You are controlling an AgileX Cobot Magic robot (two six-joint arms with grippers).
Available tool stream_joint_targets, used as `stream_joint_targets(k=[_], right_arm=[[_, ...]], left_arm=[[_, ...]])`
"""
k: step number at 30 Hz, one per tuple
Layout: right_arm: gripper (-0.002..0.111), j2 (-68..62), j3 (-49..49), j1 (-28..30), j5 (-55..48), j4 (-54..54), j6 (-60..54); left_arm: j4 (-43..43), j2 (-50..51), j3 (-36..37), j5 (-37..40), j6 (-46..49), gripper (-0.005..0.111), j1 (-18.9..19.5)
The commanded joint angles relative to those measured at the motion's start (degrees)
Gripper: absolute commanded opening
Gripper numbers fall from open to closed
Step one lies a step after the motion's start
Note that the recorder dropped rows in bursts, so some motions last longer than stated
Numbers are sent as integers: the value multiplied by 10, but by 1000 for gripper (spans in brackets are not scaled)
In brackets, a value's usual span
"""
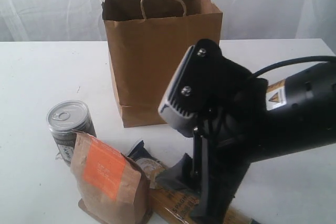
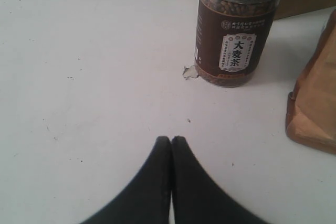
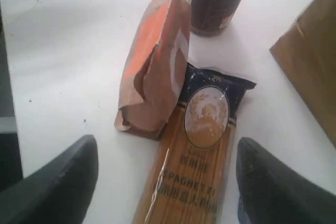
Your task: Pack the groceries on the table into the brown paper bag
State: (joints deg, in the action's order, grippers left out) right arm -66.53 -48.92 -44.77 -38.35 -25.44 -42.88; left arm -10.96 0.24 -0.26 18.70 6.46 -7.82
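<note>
The brown paper bag (image 1: 157, 56) stands upright and open at the middle of the table (image 1: 42, 72). In front of it are the silver-topped can (image 1: 68, 124), the orange-labelled brown pouch (image 1: 107, 182) and the long spaghetti packet (image 1: 168, 203), which lies flat. My right gripper (image 3: 167, 148) is open high above the spaghetti packet (image 3: 194, 166), one finger on each side, not touching it. My left gripper (image 2: 171, 139) is shut on nothing, low over the bare table, apart from the can (image 2: 236, 30). The bottle, carton and jar are out of view.
A small white crumpled scrap (image 2: 190, 72) lies at the can's foot. The pouch (image 3: 155, 72) stands against the spaghetti packet's dark end. The bag's wall (image 3: 312, 61) is close beside the right gripper. The right arm (image 1: 273, 114) fills the lower right of the exterior view.
</note>
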Motion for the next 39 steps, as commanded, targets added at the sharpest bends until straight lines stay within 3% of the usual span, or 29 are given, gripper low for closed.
stream_joint_targets(k=[1,14,21,25,32,39], right_arm=[[68,-28,2,-18,56,-7,-14],[69,-32,2,-20,68,-20,31],[93,-32,2,-20,54,-20,87],[93,-32,2,-20,62,-20,108],[93,-51,2,-20,167,-21,176],[93,-89,1,-22,152,-33,172]], left_arm=[[-5,-2,3,4,-2,0,-4],[-5,-2,3,4,-2,0,-4],[-5,-2,3,17,-2,0,-4],[-4,-2,3,6,-2,0,-3],[-5,-2,3,3,-3,0,-3],[-5,-2,3,3,-5,0,-3]])
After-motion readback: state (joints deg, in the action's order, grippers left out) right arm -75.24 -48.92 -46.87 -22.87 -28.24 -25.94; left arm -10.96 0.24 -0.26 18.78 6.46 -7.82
